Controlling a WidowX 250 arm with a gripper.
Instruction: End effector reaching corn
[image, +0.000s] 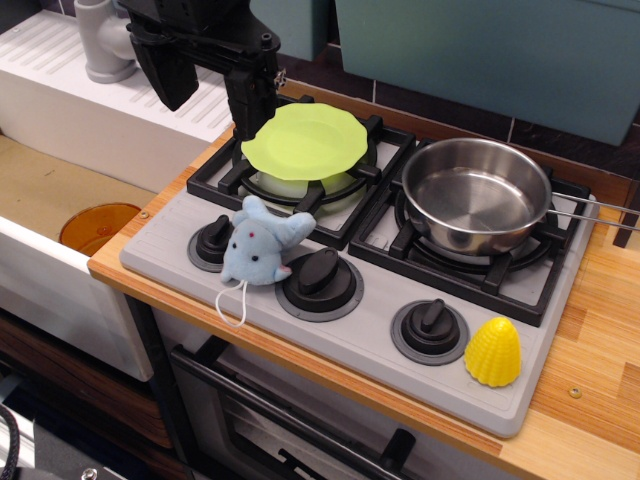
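Observation:
The corn (492, 352) is a small bright yellow ridged dome standing on the front right corner of the grey toy stove (350, 335), right of the rightmost knob (431, 328). My black gripper (207, 92) hangs at the top left, above the stove's back left corner and just left of the lime-green plate (305, 140). Its two flat fingers are spread apart with nothing between them. It is far from the corn, diagonally across the stove.
A steel pot (478, 195) sits on the right burner, its handle pointing right. A blue plush mouse (260, 245) lies among the front knobs. A sink with an orange disc (97, 225) and a grey faucet (105, 40) is at the left.

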